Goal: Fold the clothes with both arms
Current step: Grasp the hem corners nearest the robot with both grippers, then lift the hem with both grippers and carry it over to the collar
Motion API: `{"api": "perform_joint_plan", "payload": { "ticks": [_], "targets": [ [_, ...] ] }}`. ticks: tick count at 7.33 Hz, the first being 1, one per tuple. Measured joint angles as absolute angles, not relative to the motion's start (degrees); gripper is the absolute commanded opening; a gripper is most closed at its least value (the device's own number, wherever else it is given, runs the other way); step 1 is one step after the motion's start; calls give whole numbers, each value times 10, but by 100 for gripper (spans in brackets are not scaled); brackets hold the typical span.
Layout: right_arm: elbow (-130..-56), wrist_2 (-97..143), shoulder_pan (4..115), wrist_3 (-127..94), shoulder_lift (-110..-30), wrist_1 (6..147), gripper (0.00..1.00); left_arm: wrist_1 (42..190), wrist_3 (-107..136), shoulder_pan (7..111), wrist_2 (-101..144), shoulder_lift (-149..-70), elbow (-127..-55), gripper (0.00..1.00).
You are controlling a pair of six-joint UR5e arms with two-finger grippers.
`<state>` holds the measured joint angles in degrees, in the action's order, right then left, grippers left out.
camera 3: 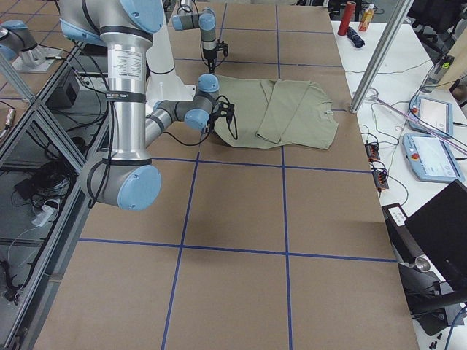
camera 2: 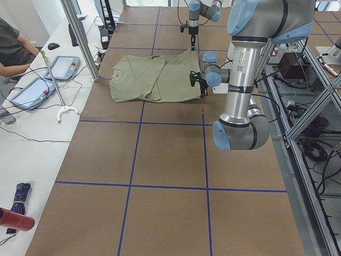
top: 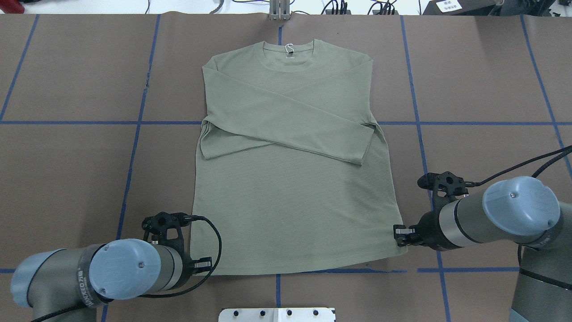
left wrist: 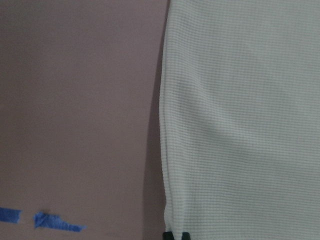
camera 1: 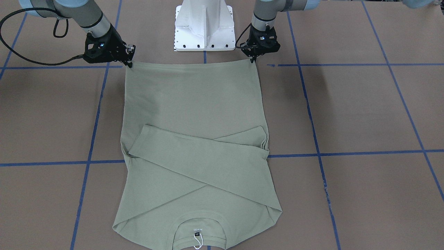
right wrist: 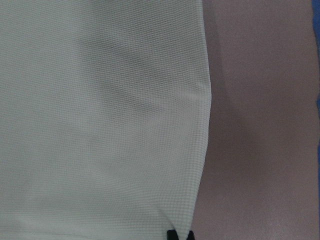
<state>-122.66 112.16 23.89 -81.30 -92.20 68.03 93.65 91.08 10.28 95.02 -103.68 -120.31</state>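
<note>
Counter (top: 67, 179) is brown paper edge to edge w/ blue tape (top: 89, 122) marking a big grid. On the side across from the robot there's a white bench (camera 2: 32, 133) w/ a couple of tablets (camera 2: 63, 66) and loose cables, plus a person (camera 2: 13, 45) sitting there, only partly in shot. White pedestal (camera 1: 204, 27) sits at the robot's edge, btwn the two arms.

Sage-green shirt (top: 290, 201) lies flat mid-counter: collar away from the robot, hem toward it, both sleeves crossed over the chest.

Left arm (top: 103, 273) and right arm (top: 500, 219) both come in low, wrists pointing roughly straight down at the counter, one at each hem corner. Left hand (camera 1: 255, 59) is pinched onto its corner of the hem, right hand (camera 1: 129, 64) same on the other. Wrist cams show the black tips close together right at the fabric edge.

White neck tag (camera 1: 197, 240) on its string lies at the collar.
</note>
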Motion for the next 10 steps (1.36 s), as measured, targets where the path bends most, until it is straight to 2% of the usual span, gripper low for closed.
{"api": "perform_joint_plan", "payload": {
  "ticks": [3,7,10],
  "targets": [
    [-1275,1190,240,-813,-966,678,0,852,910,92,953,-1028,-1293,0],
    [-1314,1325,239,-811,-1021,659,0,760,929,13,964,-1032,-1382,0],
    [-1290,1315,268,-807,-1007,631,0,743,927,28,977,-1060,-1378,0]
  ]
}}
